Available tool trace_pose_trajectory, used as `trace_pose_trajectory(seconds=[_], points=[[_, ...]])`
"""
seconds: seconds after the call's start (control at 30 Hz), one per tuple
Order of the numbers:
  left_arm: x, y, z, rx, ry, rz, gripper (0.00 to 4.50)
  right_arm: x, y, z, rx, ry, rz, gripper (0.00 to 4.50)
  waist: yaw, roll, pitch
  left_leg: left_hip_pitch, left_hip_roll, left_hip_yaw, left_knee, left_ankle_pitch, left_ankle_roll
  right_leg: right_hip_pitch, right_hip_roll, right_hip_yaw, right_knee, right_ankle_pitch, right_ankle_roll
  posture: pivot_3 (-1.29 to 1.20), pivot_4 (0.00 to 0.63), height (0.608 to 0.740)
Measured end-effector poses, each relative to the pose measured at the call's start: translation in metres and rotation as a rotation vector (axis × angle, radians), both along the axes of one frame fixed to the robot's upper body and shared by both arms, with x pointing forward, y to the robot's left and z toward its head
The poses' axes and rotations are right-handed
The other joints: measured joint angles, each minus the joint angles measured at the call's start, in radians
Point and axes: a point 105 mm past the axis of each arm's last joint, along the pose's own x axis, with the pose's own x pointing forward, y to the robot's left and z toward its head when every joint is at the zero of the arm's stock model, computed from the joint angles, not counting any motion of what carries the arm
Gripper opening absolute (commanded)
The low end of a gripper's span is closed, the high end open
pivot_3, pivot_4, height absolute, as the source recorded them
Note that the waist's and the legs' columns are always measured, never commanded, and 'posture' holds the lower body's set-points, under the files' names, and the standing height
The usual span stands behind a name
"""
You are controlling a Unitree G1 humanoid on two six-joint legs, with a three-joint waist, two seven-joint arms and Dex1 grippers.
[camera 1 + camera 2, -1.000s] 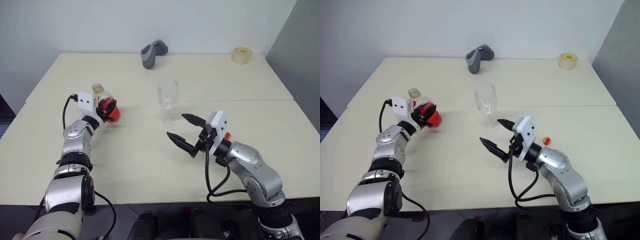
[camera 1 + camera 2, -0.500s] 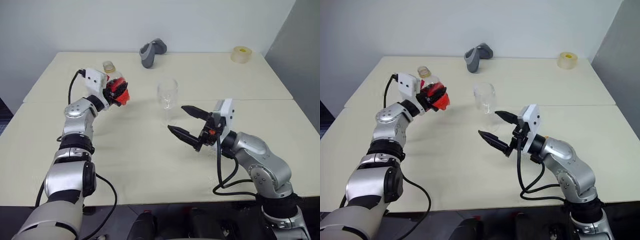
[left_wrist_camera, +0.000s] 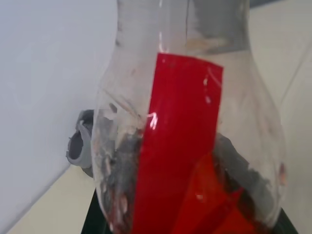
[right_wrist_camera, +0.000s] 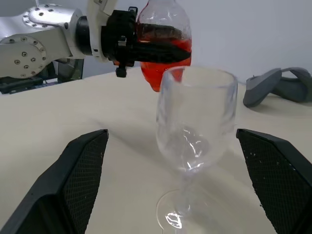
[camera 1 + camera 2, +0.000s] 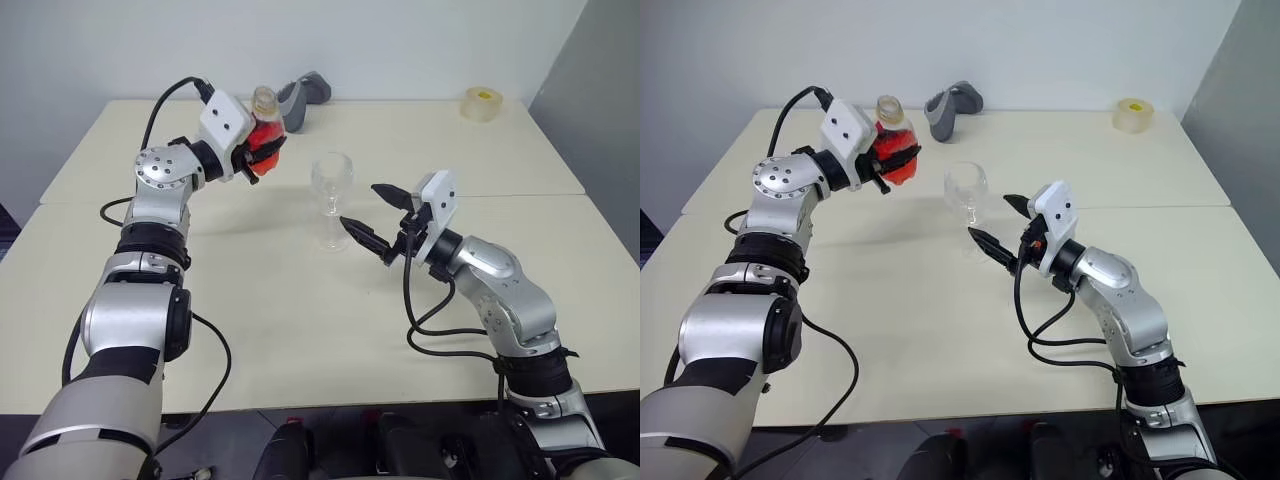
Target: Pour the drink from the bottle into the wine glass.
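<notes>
Now lifted beside wine glass: bottle, clamped in left gripper for pouring; right gripper spread wide, empty, facing stem to steady.

Bottle of red drink held aloft, empty wine glass upright
</notes>
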Motion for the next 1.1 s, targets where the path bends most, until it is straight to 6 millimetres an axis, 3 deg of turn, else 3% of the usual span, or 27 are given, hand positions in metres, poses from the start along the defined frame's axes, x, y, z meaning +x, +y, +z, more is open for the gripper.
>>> trace_pose_trajectory(seconds=[0.23,0.77,0.97,1.1], points=[[-0.001,-0.007,0.003,0.195,-0.092,-0.018,1.26,0.008,0.003,0.006,-0.017,-0.038,-0.019,4.5,0.002,0.0,0.0,-0.002,-0.001,0.0,0.005,0.0,0.0,-0.002,0.0,0.001,0.005,0.0,0.0,0.0,0.15,0.74],[0.004,-0.016,0.005,0.346,-0.181,0.013,1.26,0.006,0.01,0.008,0.014,-0.04,0.028,4.5,0.002,0.0,0.0,-0.002,-0.001,0.001,0.005,0.0,0.0,-0.003,0.0,0.001,0.007,0.0,0.0,0.0,0.15,0.74],[0.006,-0.027,0.016,0.408,-0.234,0.006,1.26,0.003,0.017,0.034,0.138,-0.083,0.073,4.5,0.002,0.0,0.0,-0.002,-0.002,0.001,0.005,0.0,0.0,-0.003,0.0,0.0,0.008,0.0,0.0,0.0,0.15,0.74],[0.006,-0.03,0.016,0.447,-0.248,-0.003,1.26,0.002,0.018,0.036,0.153,-0.087,0.07,4.5,0.001,0.0,0.0,-0.002,-0.002,0.001,0.005,0.0,0.0,-0.004,0.0,0.0,0.008,0.0,0.0,0.0,0.15,0.74]])
